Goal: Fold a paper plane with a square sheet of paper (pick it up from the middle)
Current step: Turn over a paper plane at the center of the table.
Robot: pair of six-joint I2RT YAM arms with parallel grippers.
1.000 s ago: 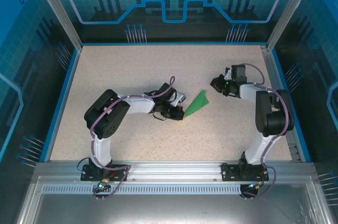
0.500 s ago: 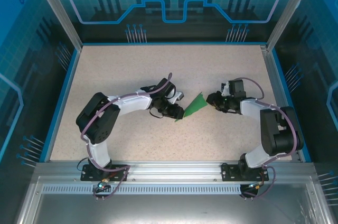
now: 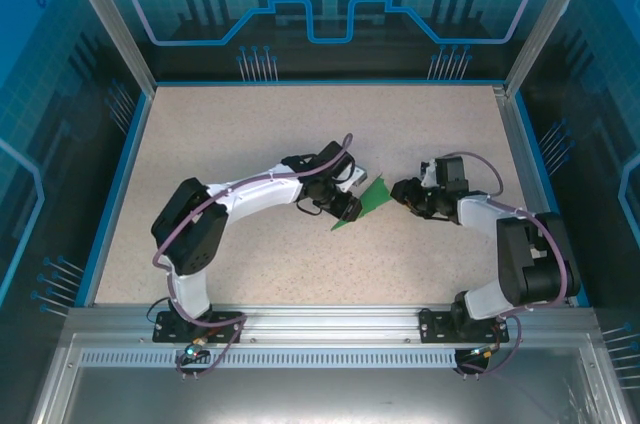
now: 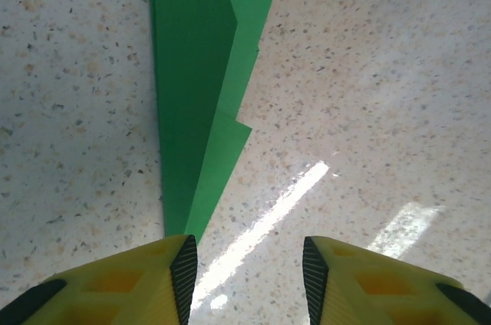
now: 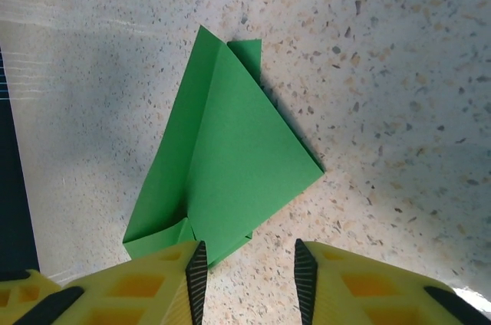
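Looks dicey: with left gripper (image 4: 245, 271) and right gripper (image 5: 249, 271) part-open, empty, could shove paper plane (image 5: 230, 156) just ahead, springing its folds.

No writing or numbers can be read

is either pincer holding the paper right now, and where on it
Nothing is held. The left pincer and right pincer stand open; the paper lies on the table by their tips.
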